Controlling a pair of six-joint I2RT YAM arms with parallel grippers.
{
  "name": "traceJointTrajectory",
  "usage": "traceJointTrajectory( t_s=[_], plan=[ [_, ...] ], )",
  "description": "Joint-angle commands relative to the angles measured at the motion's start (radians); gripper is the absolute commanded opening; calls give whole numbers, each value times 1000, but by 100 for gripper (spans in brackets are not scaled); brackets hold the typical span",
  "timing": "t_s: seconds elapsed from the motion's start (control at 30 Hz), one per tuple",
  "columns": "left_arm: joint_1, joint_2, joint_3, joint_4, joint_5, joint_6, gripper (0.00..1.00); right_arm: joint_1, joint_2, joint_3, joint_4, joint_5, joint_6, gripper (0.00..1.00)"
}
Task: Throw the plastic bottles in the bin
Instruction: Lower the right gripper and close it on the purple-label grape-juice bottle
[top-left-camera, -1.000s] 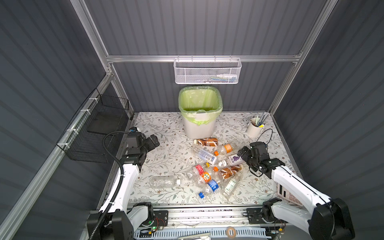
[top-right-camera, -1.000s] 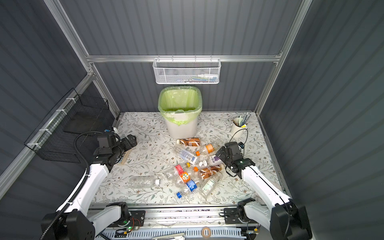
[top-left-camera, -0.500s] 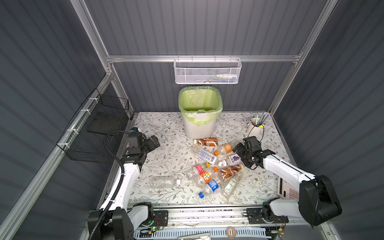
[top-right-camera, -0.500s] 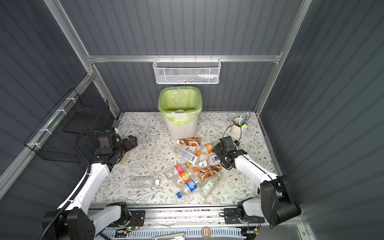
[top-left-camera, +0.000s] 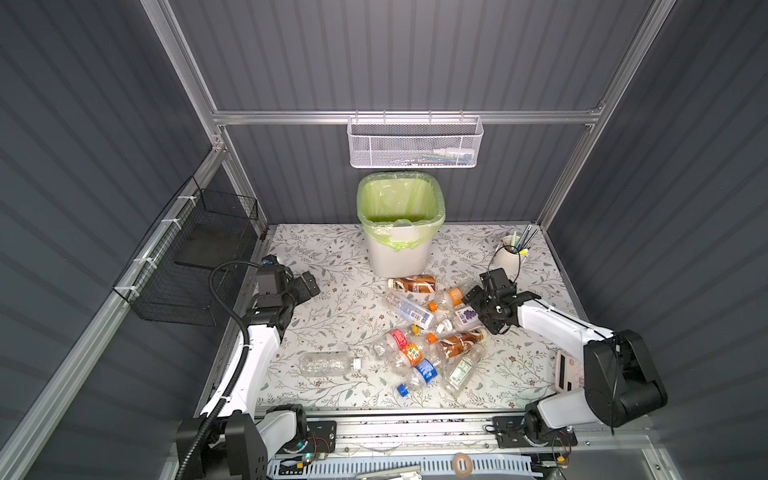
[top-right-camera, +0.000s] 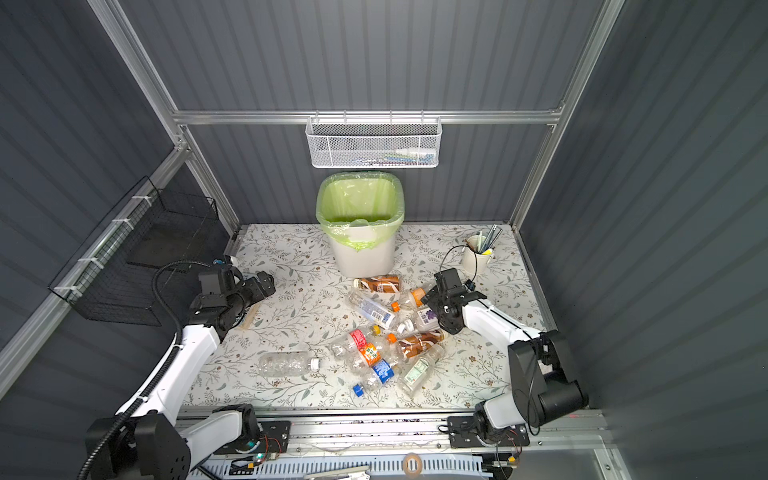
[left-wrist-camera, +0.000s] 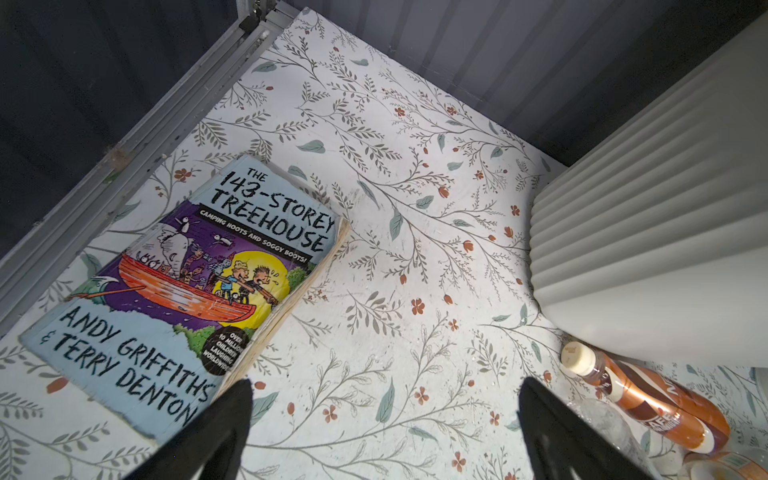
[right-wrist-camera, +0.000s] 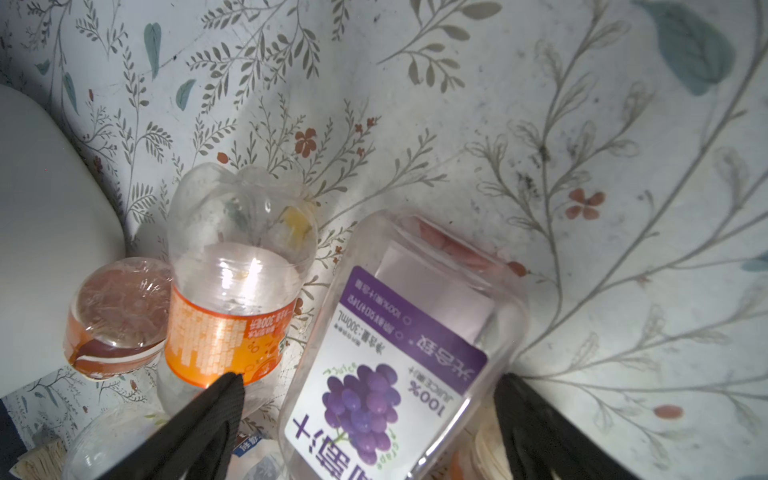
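Note:
Several plastic bottles (top-left-camera: 428, 332) lie in a loose pile on the floral table, and one clear bottle (top-left-camera: 328, 363) lies apart to the left. The white bin (top-left-camera: 395, 259) with its green bag stands behind them. My right gripper (right-wrist-camera: 369, 380) is open, low over the bottle with the purple grape label (right-wrist-camera: 399, 345), one finger on each side of it and neither pressing it. An orange-label bottle (right-wrist-camera: 232, 316) and a brown bottle (right-wrist-camera: 116, 320) lie beside it. My left gripper (left-wrist-camera: 385, 384) is open over bare table at the left, holding nothing.
A paperback book (left-wrist-camera: 187, 282) lies by the left wall under the left arm. The white cup of pens (top-left-camera: 511, 255) stands at the back right. A white mesh basket (top-left-camera: 415, 145) hangs above the bin, and a black wire basket (top-left-camera: 195, 262) hangs on the left wall.
My right gripper has moved left and down onto the pile, coming over the purple-label bottle. The left arm has hardly moved.

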Motion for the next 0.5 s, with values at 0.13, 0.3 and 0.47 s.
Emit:
traceJointTrajectory(
  t_s=[0.13,0.3,0.47],
  plan=[
    [5,-23,4,-23,-16,19,100,-1,85,73,-66,-5,-20,90],
    [5,-51,15,-38,-40,33,100,-6,128,105,-95,-14,-32,86],
    [5,-64,11,-39,-55,34,100,-14,174,140,-145,-18,-60,84]
  ],
)
